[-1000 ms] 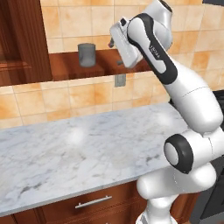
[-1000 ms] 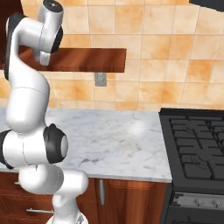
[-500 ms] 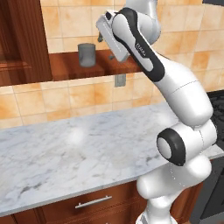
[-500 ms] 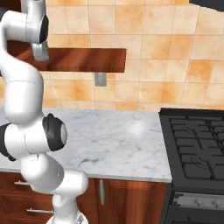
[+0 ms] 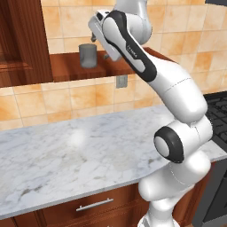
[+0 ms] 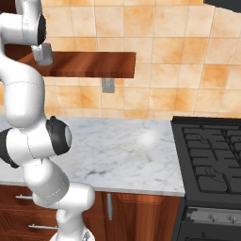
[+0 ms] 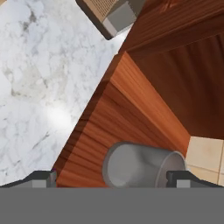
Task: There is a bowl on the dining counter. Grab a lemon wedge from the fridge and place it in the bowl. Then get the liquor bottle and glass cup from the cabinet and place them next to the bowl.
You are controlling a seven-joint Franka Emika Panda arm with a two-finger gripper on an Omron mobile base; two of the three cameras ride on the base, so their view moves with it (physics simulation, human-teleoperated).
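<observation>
A grey glass cup stands upright on a dark wooden shelf against the tiled wall. My gripper hovers just above and to the right of it, at the end of the raised arm. In the hand view I look down on the glass cup, which sits between my two fingertips near the shelf's front edge. My gripper is open and touches nothing. In the right base view the hand hangs at the left end of the shelf.
A marble counter runs below the shelf, over wooden drawers. A wall outlet sits under the shelf. A black stove adjoins the counter on the right. A dark cabinet side stands left of the shelf.
The arm has swung left along the shelf, bringing the hand up beside and above the glass cup. The jaws have stayed open. The cup has not moved.
</observation>
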